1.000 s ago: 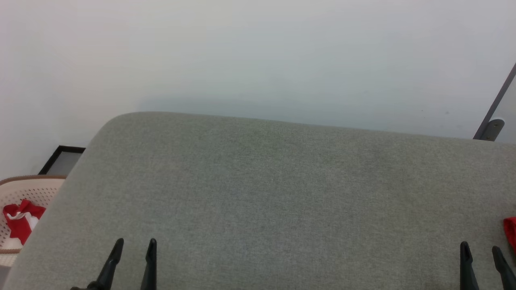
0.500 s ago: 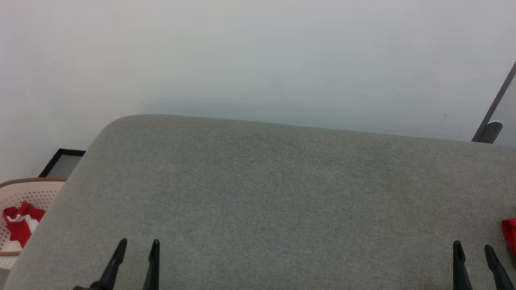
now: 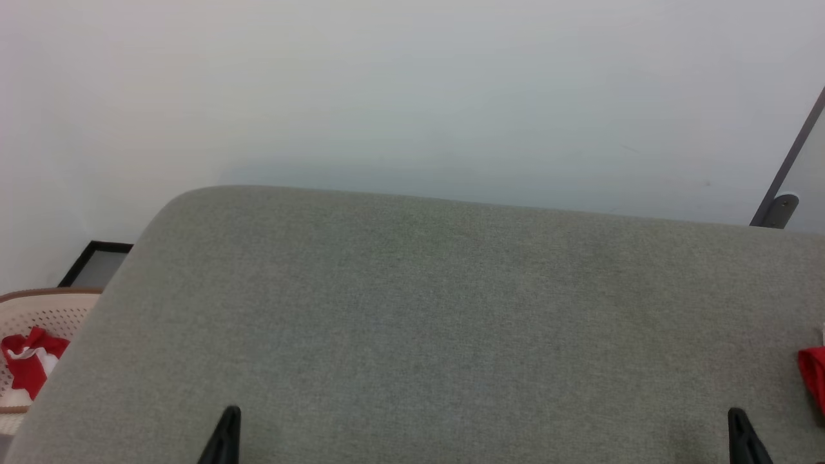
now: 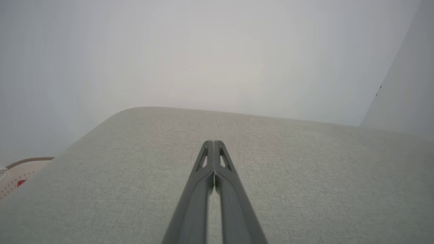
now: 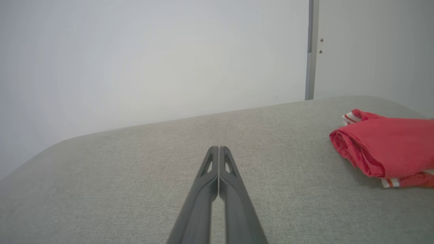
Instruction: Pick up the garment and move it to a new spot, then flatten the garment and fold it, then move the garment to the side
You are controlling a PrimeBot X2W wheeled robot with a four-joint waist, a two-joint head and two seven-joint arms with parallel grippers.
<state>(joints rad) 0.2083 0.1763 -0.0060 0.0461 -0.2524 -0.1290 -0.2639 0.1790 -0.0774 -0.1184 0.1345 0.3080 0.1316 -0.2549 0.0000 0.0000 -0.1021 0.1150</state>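
Garment (image 5: 383, 149) at frame right looks soft and light; we'd pinch its layered edge. Left end effector (image 4: 213, 143), right end effector (image 5: 219, 148): closed, empty.

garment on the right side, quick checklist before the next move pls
1. Left end effector shut, holding nothing: ok.
2. Right end effector shut, holding nothing: ok.
3. Garment folded, lying on the grey surface at the robot's right: ok.
4. Gap between right end effector and garment: ok, they are apart.
5. Whole garment resting on the surface: cannot tell, the frame edge cuts it off.
6. Small red-and-white cloth in the basket, off the surface: ok.
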